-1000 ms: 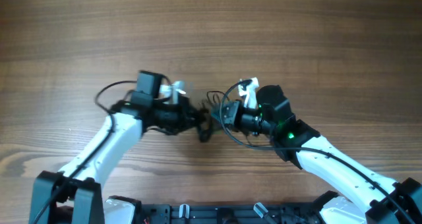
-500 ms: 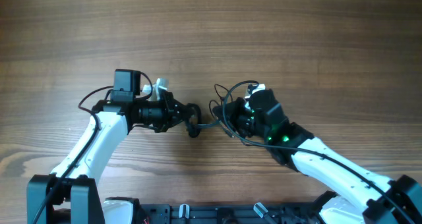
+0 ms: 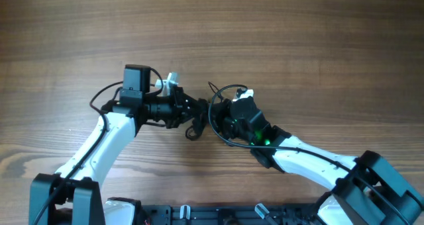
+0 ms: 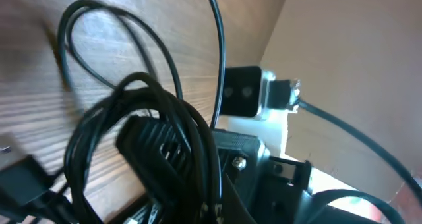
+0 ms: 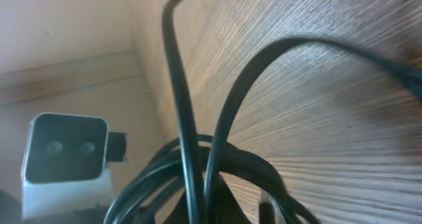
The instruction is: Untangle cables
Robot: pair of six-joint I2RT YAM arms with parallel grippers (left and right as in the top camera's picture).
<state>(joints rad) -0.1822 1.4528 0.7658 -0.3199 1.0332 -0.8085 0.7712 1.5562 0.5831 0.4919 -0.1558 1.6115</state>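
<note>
Meeting nose to nose near the middle of the wooden table (image 3: 318, 40), the left gripper (image 3: 197, 114) and the right gripper (image 3: 222, 116) point at each other, almost touching. The cables (image 4: 188, 122) sit bunched between their tips as a dark knot, with thin loops spilling out around the right gripper, one arching toward the far side and one curving toward the near side.

From above, both gripper bodies cover most of the knot. In the left wrist view, the strands wrap thickly over a ribbed black finger pad (image 4: 155, 145) and hide the rest of the jaws, so I cannot tell whether the left gripper is clamped on them or merely draped with them. One strand lifts off the wood in a wide arch at the upper left. The right wrist camera (image 4: 242, 92) faces in from just behind the bundle.

In the right wrist view, blurred strands fill the lower frame and block the fingers entirely, so its hold cannot be judged either. The left wrist camera (image 5: 64, 155) shows beyond them.

A green light (image 3: 266, 137) glows on the right arm. A black frame (image 3: 199, 215) runs along the table's near edge.
</note>
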